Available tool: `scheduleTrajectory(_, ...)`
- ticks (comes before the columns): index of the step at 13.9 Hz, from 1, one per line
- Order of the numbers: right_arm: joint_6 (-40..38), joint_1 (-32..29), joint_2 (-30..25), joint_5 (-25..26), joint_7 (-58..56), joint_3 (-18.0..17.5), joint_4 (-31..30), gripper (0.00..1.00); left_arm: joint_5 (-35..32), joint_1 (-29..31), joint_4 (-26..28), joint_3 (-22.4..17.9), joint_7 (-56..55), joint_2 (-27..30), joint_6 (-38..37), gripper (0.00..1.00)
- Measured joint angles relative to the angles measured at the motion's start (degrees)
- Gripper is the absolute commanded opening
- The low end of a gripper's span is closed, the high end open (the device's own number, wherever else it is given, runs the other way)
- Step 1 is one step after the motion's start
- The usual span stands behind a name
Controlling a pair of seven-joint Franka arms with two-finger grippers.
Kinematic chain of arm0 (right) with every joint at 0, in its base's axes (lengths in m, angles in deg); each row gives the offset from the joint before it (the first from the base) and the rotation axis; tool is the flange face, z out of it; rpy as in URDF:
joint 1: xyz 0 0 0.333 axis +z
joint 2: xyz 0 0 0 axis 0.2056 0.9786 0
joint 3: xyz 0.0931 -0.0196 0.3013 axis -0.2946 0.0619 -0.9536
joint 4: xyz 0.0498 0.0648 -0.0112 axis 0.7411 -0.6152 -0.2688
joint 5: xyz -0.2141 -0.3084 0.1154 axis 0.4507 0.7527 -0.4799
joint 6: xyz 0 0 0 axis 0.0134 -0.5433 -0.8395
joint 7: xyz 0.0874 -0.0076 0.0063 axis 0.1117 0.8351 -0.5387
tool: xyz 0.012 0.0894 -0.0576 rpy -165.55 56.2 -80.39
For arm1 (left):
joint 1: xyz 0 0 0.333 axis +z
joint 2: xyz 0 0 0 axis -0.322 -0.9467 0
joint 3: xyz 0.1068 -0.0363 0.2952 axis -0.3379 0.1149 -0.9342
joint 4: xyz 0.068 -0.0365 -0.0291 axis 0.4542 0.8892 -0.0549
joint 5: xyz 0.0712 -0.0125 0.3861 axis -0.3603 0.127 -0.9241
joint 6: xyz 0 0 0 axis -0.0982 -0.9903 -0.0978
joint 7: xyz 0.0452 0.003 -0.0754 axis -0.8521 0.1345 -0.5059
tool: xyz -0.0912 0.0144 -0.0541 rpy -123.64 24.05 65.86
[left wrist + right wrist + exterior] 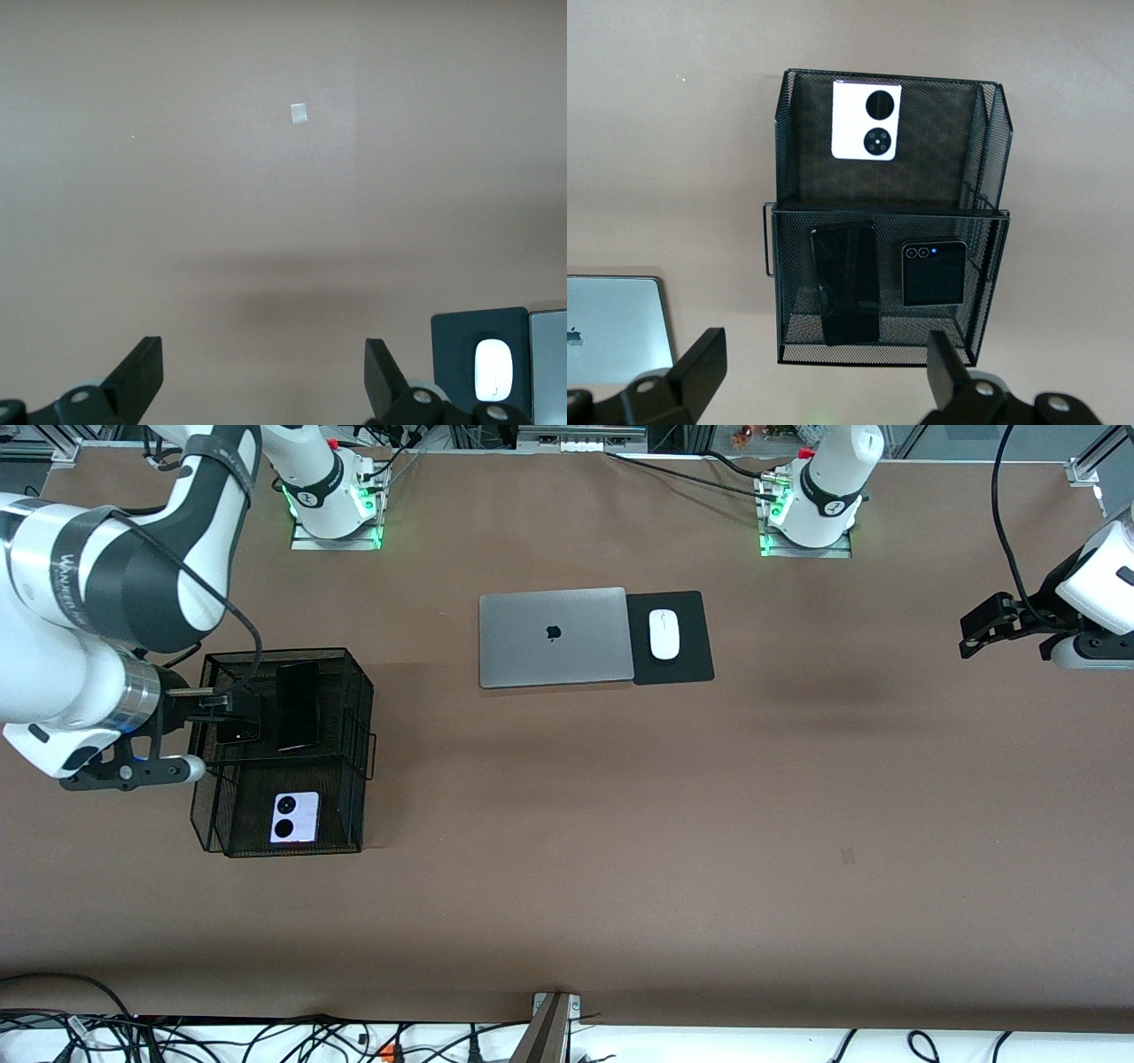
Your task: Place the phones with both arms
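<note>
A black mesh basket (pixel 366 726) stands at the right arm's end of the table. Its farther compartment holds the long slim black phone (pixel 298 706) and the small squarish black phone (pixel 237 732). Its nearer compartment holds the lilac-white phone (pixel 294 817). My right gripper (pixel 217 705) hovers over the basket's outer edge, open and empty. The right wrist view shows the basket (pixel 994 133), the lilac-white phone (pixel 867 119), the long phone (pixel 846 282), the small black phone (pixel 934 273) and the open right gripper (pixel 824 351). My left gripper (pixel 979 629) waits open and empty (pixel 264 356) over bare table at the left arm's end.
A shut silver laptop (pixel 554 638) lies mid-table toward the bases, with a white mouse (pixel 664 634) on a black pad (pixel 693 666) beside it. The mouse (pixel 493 370) and pad show in the left wrist view. A small pale mark (pixel 848 856) is on the brown table.
</note>
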Motion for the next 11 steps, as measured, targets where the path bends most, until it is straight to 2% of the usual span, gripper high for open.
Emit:
scheduleTrajectory(4, 2.43, 0.14, 0.09, 0.11, -0.01, -0.18, -1.33, 1.0, 0.0, 0.0, -0.02, 0.0, 0.0, -0.03, 0.0, 1.0)
scheduleTrajectory(6, 4.05, -1.15, -0.27, 0.96, -0.04, -2.41, -2.35, 1.0, 0.0, 0.0, -0.04, 0.0, 0.0, -0.05, 0.0, 1.0)
scheduleTrajectory(8, 6.82, -5.06, -2.7, 6.69, 0.09, -9.98, -2.55, 1.0, 0.0, 0.0, -0.05, 0.0, 0.0, -0.05, 0.0, 1.0)
scheduleTrajectory(11, 11.16, -12.08, -9.65, 16.99, 3.94, -24.79, -4.94, 1.0, 0.0, 0.0, -0.06, 0.0, 0.0, -0.05, 0.0, 1.0)
